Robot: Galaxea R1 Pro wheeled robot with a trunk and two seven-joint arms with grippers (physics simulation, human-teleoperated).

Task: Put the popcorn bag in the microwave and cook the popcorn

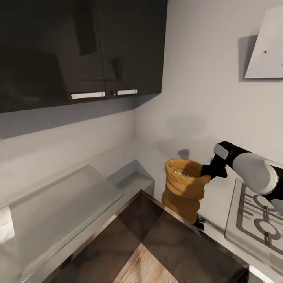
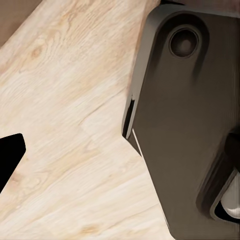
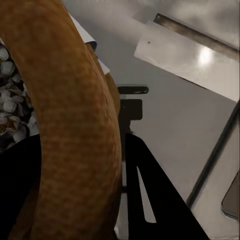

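Observation:
The golden-tan popcorn bag (image 1: 182, 188) hangs upright in the air near the corner of the grey countertop (image 1: 59, 200). My right gripper (image 1: 205, 171) is shut on its rolled rim from the right side. In the right wrist view the thick rim (image 3: 75, 125) runs between the black fingers (image 3: 150, 200), and pale popcorn (image 3: 10, 107) shows inside the mouth. The left wrist view looks down at the wood plank floor (image 2: 65, 100) and my dark base (image 2: 185, 125); one black fingertip (image 2: 10, 155) of the left gripper sits at the picture's edge with nothing held. The microwave is out of view.
Dark wall cabinets (image 1: 78, 47) hang over the counter's left run. A hob (image 1: 259, 220) lies under my right forearm, and the white angled hood (image 1: 265, 47) is on the wall above it. A grey box-like step (image 1: 131, 179) fills the counter corner.

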